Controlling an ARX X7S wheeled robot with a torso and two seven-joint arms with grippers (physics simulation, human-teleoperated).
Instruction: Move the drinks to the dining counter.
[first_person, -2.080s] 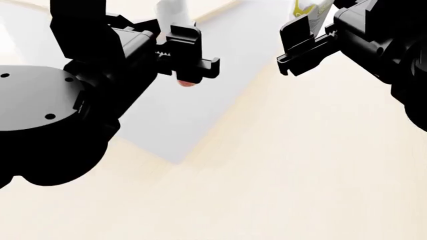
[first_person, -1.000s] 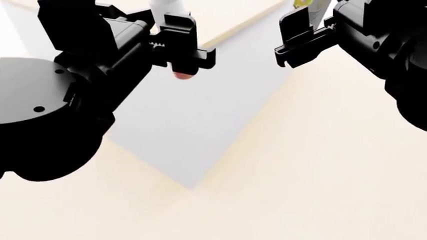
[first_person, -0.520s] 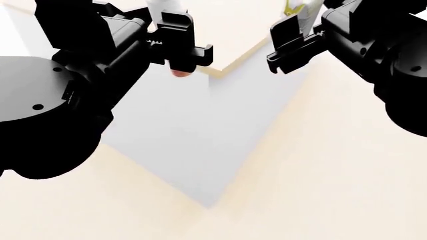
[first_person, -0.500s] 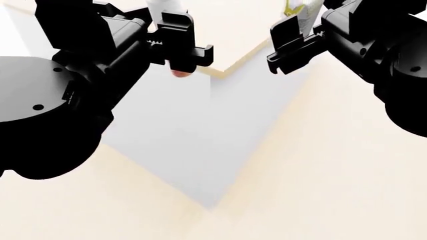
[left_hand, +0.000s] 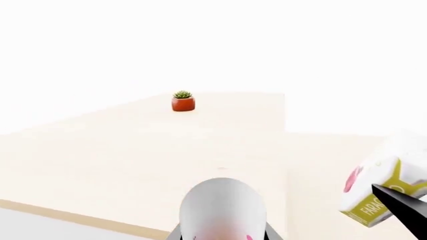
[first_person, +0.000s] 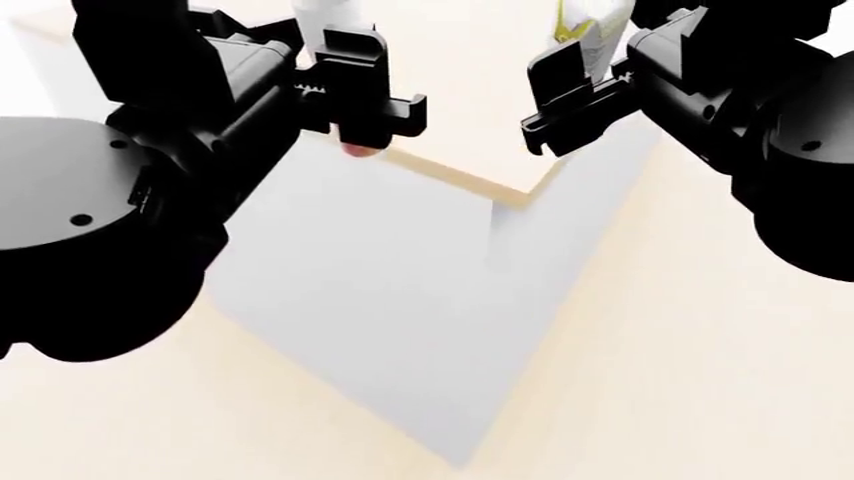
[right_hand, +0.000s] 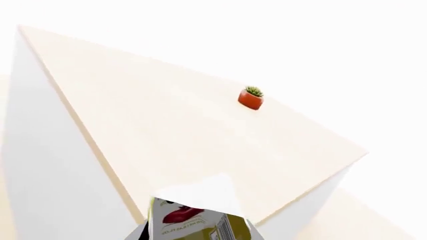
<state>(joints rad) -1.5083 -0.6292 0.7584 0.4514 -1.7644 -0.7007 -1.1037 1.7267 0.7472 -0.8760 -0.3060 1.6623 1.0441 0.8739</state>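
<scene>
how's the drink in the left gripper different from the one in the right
The slim white bottle is round with a smooth domed top; the carton is boxy with a peaked top. The bottle shows faint pink; the carton has yellow-green panels and a red mark. Both are mainly white, each held near the dining counter.

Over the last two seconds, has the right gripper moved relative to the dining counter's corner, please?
Yes. The right gripper, shut on the carton, is now close to the dining counter's corner; earlier it was farther from it.

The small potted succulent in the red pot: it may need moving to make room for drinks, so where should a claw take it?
Grip the small potted succulent's red pot across its sides, coming from above or level. It stands upright and alone on the light-wood dining counter; the spiky leaves on top offer no firm hold.
</scene>
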